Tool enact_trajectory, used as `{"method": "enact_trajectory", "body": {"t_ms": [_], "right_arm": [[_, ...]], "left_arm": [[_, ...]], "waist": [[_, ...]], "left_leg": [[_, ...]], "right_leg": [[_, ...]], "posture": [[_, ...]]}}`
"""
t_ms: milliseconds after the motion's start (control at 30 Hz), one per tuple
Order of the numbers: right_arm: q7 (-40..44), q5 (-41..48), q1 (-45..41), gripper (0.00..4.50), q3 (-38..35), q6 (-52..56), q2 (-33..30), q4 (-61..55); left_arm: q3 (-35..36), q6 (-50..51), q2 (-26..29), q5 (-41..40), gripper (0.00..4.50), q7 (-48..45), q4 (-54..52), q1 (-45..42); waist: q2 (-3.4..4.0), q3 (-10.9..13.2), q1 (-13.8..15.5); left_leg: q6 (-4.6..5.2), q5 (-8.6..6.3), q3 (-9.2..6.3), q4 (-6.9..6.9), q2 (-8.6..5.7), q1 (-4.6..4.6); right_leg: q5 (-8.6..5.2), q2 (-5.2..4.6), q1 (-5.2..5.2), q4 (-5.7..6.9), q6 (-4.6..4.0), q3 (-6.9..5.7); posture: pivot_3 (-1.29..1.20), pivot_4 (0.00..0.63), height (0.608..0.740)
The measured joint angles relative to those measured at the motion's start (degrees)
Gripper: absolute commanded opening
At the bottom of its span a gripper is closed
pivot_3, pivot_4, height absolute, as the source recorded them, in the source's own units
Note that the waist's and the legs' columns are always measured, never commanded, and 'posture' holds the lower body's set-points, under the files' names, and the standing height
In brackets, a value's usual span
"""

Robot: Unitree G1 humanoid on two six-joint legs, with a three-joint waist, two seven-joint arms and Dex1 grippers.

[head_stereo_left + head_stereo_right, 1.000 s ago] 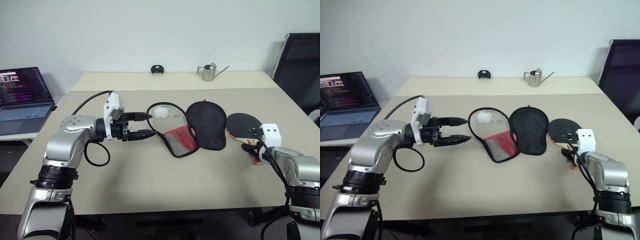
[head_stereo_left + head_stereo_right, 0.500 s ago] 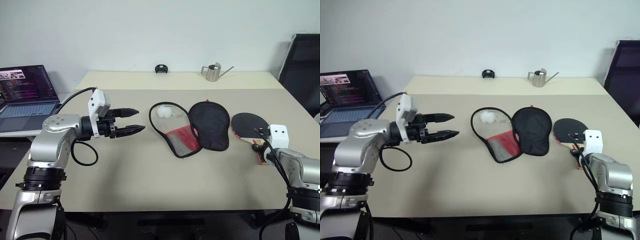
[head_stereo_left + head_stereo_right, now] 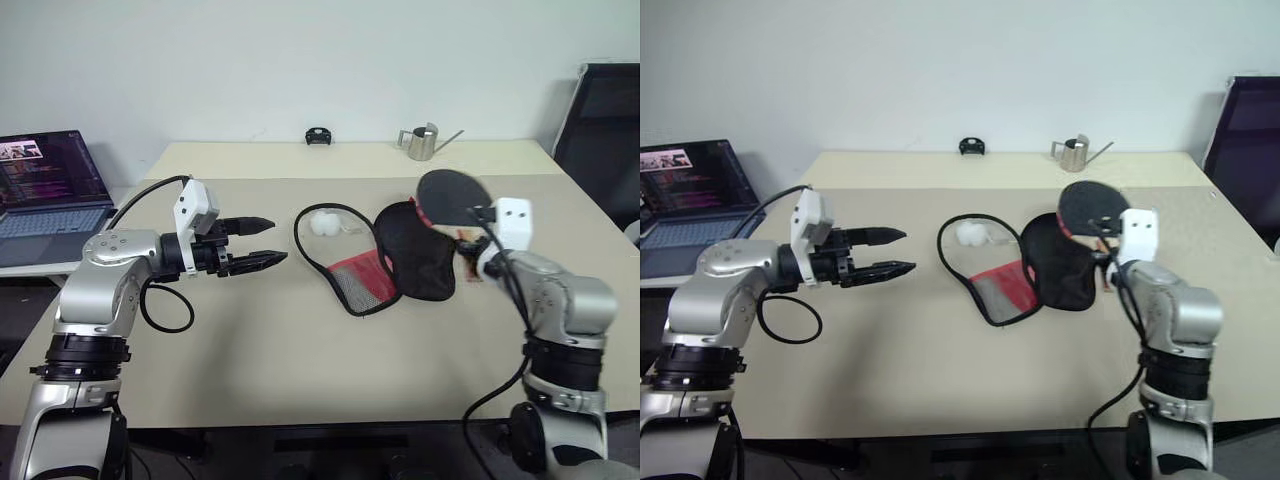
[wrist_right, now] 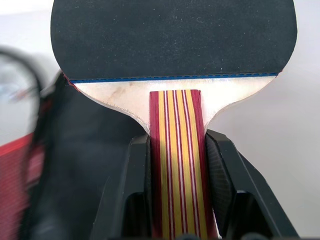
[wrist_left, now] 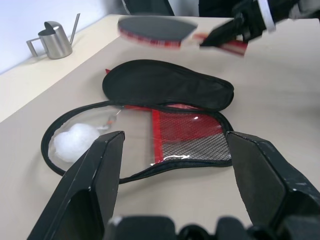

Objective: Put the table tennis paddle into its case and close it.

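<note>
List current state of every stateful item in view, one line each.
table tennis paddle: off the table, handle clamped in right tool
case: unzipped, lying flat, no paddle inside
left tool: open, holding nothing, beside the case
laptop: lid up, screen lit

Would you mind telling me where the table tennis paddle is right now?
The table tennis paddle is off the table on the robot's right, its handle clamped in the right gripper, just above the right edge of the open case.
</note>
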Motion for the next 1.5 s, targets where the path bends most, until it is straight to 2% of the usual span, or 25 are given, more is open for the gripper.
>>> {"method": "enact_trajectory", "body": {"t_ms": [167,300,567,1033,1100,1200,1367,1500], "right_arm": [[-3.8,-1.2,-0.6,1.10,1.1,-3.3,6.8,3.7],[-5.0,-2.3,-0.8,1.10,2.3,-6.6,8.5,8.0],[-6.0,-4.2,-3.0,1.10,2.6,-15.2,8.4,17.7],[-5.2,-5.0,-2.9,1.10,4.6,-16.2,8.5,20.9],[-5.8,-5.0,-2.9,1.81,4.4,-16.2,9.0,20.9],[-7.2,-5.0,-2.9,2.56,4.1,-16.8,9.8,20.9],[-8.5,-5.0,-2.9,4.21,4.2,-18.5,9.8,20.8],[-7.9,-4.8,-1.8,4.21,5.1,-17.8,10.0,15.6]], "left_arm": [[-0.1,-0.2,-0.5,0.2,3.54,0.0,0.1,0.0],[-0.2,-0.3,-1.0,0.4,3.54,0.0,0.1,0.0],[-0.3,-0.5,-1.7,0.6,3.54,0.0,0.2,0.0],[-0.3,-1.1,-1.7,0.7,3.54,0.1,0.2,0.0],[-0.3,-1.1,-1.7,0.7,3.54,0.1,0.2,0.0],[-0.3,-1.1,-1.8,0.7,3.54,0.2,0.2,0.0],[-0.3,-1.1,-1.8,0.7,3.54,0.2,0.2,0.0],[-0.3,-1.1,-1.9,0.7,3.54,0.4,-0.1,0.0]], "waist": [[0.00,0.0,-0.1],[0.00,0.0,-0.2],[0.01,0.0,-0.6],[0.01,0.0,-1.1],[0.01,0.0,-1.1],[0.01,0.0,-1.1],[0.01,0.0,-1.1],[0.01,0.0,-1.0]], "left_leg": [[-0.02,0.01,0.01,0.00,-0.01,0.01],[-0.02,0.01,0.01,0.00,-0.02,0.00],[-0.03,0.01,0.02,-0.01,-0.02,0.01],[-0.03,0.01,0.02,-0.01,-0.01,0.01],[-0.02,0.01,0.01,-0.01,-0.01,0.01],[-0.02,0.01,0.01,-0.01,-0.01,0.02],[-0.02,0.01,0.01,-0.01,-0.01,0.02],[-0.02,0.01,0.01,-0.01,-0.01,0.00]], "right_leg": [[0.00,0.00,-0.04,0.02,0.00,0.01],[0.00,-0.01,-0.05,0.01,0.00,0.01],[0.00,0.00,-0.05,0.02,0.00,0.01],[0.00,0.00,-0.06,0.03,0.00,0.02],[0.00,0.00,-0.06,0.03,0.00,0.02],[0.00,0.00,-0.05,0.03,0.00,0.02],[0.00,0.00,-0.05,0.03,0.00,0.02],[0.00,-0.01,-0.06,0.03,0.00,0.02]], "posture": [[0.00,0.150,0.740],[0.00,0.150,0.740],[0.00,0.150,0.740],[0.00,0.150,0.740],[0.00,0.150,0.740],[0.00,0.150,0.740],[0.00,0.150,0.740],[0.00,0.150,0.740]]}}
